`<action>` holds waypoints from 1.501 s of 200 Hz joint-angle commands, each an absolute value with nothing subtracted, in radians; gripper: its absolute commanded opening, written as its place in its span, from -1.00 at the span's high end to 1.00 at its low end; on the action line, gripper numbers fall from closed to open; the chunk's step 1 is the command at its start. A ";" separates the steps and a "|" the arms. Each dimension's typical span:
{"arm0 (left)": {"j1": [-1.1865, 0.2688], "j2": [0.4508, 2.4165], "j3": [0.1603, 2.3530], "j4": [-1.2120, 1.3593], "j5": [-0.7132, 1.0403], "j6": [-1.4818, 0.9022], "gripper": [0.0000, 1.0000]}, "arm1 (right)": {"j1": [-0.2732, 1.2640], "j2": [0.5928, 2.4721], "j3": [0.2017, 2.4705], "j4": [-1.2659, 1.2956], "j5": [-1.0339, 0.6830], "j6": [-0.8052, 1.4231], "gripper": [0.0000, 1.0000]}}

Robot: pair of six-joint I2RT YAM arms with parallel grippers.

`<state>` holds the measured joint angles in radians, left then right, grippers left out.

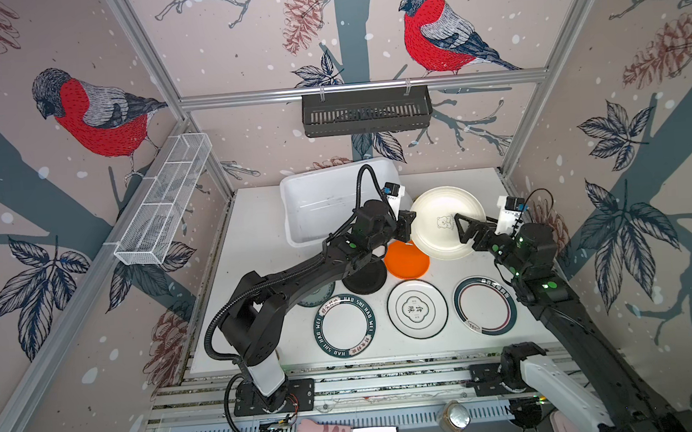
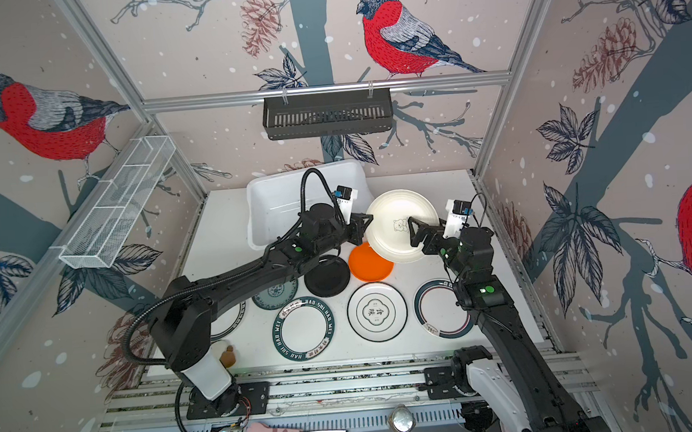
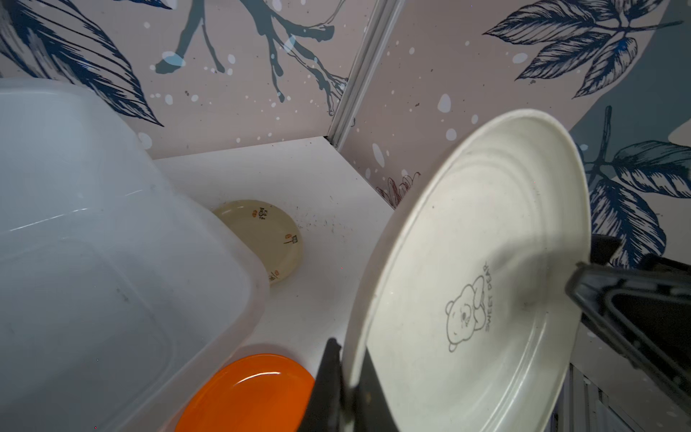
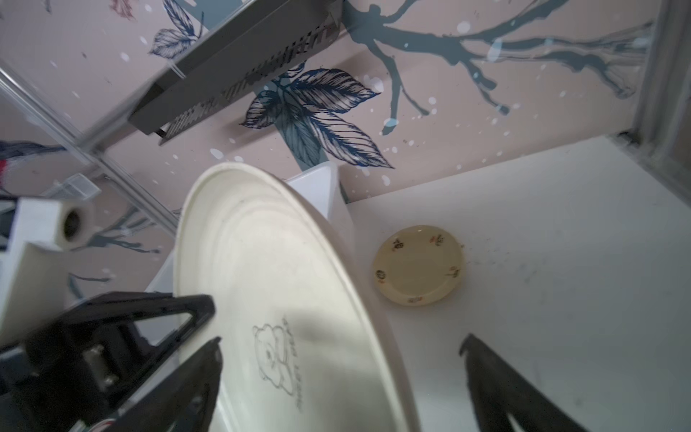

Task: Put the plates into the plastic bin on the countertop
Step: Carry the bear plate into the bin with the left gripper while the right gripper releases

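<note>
Left wrist view tells most of it: the left gripper [image 3: 349,377] is pinched tight on the rim of the cream bear plate [image 3: 467,262], holding it tilted up off the countertop [image 3: 318,179]. In both top views the right gripper [image 1: 460,229] sits at the opposite rim with its jaws spread wide, one on each side of the plate, so imo it's carrying nothing. I can't tell whether a finger grazes the plate's face.

What the next move hangs on: the plastic bin [image 1: 322,198] sits along the far edge of the countertop, left of the middle. The plate hangs just beside the bin's right-hand wall, toward the far right corner. So the bin is on the left gripper's own side, away from the right arm, and the left arm is clearly nearer. My guess is a short sideways carry over that wall, once the plate's rim clears the spread jaws. Most of the other plates, like the orange plate [image 1: 406,261], lie flat nearer the front edge.
</note>
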<state>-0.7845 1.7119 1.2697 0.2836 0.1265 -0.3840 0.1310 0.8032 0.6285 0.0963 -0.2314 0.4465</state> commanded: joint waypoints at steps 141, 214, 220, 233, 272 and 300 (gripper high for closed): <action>-0.309 1.527 1.158 0.105 -0.279 -0.318 1.00 | 0.133 0.826 0.648 0.063 -0.094 0.391 -0.99; -0.197 1.696 1.248 -0.064 -0.161 -0.387 1.00 | 0.133 0.847 0.648 0.027 0.041 0.405 -0.99; -0.196 1.706 1.253 -0.074 -0.165 -0.380 1.00 | 0.133 0.845 0.643 0.027 0.066 0.408 -0.99; -0.196 1.734 1.276 -0.109 -0.178 -0.365 1.00 | 0.133 0.845 0.638 0.022 0.105 0.411 -0.99; -0.196 1.867 1.439 -0.294 -0.220 -0.347 1.00 | 0.132 0.848 0.635 0.013 0.157 0.426 -0.99; -0.198 1.961 1.544 -0.398 -0.241 -0.351 1.00 | 0.130 0.851 0.635 0.000 0.204 0.436 -0.99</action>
